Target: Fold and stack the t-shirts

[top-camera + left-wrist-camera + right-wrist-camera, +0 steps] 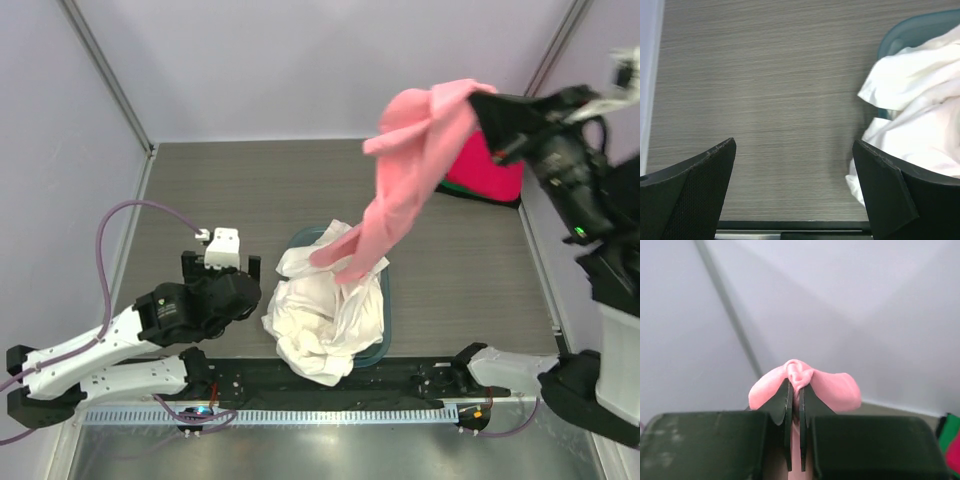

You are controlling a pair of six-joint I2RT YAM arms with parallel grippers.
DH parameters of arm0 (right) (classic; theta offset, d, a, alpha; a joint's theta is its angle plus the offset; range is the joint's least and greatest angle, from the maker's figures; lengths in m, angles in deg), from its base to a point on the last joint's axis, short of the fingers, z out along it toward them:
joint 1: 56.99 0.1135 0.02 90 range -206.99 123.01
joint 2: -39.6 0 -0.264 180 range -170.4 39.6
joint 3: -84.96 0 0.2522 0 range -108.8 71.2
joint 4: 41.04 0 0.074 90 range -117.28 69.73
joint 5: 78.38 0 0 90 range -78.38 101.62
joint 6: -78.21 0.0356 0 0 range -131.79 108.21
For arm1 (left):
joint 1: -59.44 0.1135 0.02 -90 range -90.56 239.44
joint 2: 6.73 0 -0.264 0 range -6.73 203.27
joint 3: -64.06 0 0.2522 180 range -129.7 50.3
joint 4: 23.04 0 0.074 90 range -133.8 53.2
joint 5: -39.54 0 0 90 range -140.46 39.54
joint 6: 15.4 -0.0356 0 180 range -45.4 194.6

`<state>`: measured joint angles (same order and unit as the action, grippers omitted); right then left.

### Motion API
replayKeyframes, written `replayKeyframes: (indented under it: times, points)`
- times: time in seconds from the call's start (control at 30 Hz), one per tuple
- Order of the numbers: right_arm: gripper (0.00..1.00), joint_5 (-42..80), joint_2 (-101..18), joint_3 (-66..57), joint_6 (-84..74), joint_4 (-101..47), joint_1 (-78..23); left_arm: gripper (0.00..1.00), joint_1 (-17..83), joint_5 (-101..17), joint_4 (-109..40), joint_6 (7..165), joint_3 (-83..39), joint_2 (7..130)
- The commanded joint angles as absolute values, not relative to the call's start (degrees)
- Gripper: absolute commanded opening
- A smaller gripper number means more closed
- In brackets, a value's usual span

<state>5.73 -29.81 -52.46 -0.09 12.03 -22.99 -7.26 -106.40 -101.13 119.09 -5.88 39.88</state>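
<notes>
My right gripper (483, 103) is raised high at the back right and shut on the salmon pink t-shirt (410, 175), which hangs down to the teal tub (386, 330). In the right wrist view the pink cloth (832, 390) bulges out between my closed fingers (785, 405). Crumpled cream white t-shirts (320, 320) fill the tub and spill over its front edge; they also show in the left wrist view (920, 110). A magenta red t-shirt (485, 170) lies folded at the back right on green and black ones. My left gripper (222, 262) is open and empty, low over the table left of the tub.
Purple walls close in the table on the left, back and right. A black rail (330, 375) and a ribbed metal strip (300, 415) run along the near edge. Bare grey table (220, 190) lies at the back left.
</notes>
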Motion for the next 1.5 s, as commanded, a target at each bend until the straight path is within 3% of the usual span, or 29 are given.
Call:
replayKeyframes:
  times: [0.0, 0.2, 0.3, 0.47, 0.57, 0.6, 0.63, 0.67, 0.7, 0.73, 0.93, 1.13, 1.33, 1.47]
  points:
    - [0.01, -11.9, -25.6, -49.8, -7.6, 5.2, -23.1, 1.0, -7.0, -102.9, -93.3, 118.2, -3.9, 41.9]
    - [0.01, -24.1, -21.5, -44.0, -10.1, 11.1, -23.1, 1.0, 1.1, -86.7, -80.3, 116.1, -2.3, 54.0]
    - [0.01, -23.4, -17.0, -36.4, -7.5, 11.8, -23.1, 1.0, 6.9, -78.2, -76.2, 114.7, -2.5, 64.2]
    - [0.01, -18.4, -12.0, -25.0, -0.6, 13.0, -23.2, 0.97, 11.0, -73.5, -73.1, 115.3, -4.4, 80.0]
    - [0.01, -17.0, -10.2, -22.0, 1.6, 14.5, -23.1, 0.76, 11.5, -72.2, -72.3, 116.2, -4.5, 83.3]
    - [0.01, -16.7, -9.4, -20.6, 1.8, 14.7, -23.1, 0.58, 11.8, -71.5, -71.5, 116.2, -4.5, 84.3]
    - [0.01, -16.7, -8.9, -19.7, 2.0, 14.7, -23.1, 0.48, 12.2, -71.0, -71.3, 115.8, -4.7, 84.7]
    - [0.01, -16.6, -8.6, -18.9, 2.5, 14.7, -23.1, 0.17, 13.5, -70.9, -71.3, 115.7, -5.1, 85.0]
    - [0.01, -16.6, -8.1, -17.5, 2.9, 15.0, -23.1, 0.05, 14.6, -71.2, -72.4, 115.8, -5.5, 85.8]
    - [0.01, -16.1, -7.9, -17.0, 3.3, 15.1, -23.1, 0.0, 16.0, -71.4, -73.4, 115.9, -6.1, 86.2]
    - [0.01, -14.7, -6.9, -13.3, 5.5, 15.3, -23.2, 0.0, 37.8, -69.1, -77.4, 117.4, -8.8, 87.3]
    - [0.01, -13.0, -6.1, -9.5, 8.0, 15.0, -23.1, 0.0, 61.9, -53.1, -73.8, 125.6, -15.1, 91.8]
    - [0.01, -7.5, -5.6, -2.6, 11.2, 13.6, -23.1, 0.0, 70.7, -44.3, -74.6, 139.5, -32.1, 106.1]
    - [0.01, -4.7, -5.2, 1.6, 13.5, 13.2, -23.1, 0.0, 71.7, -45.5, -76.4, 146.0, -51.6, 116.9]
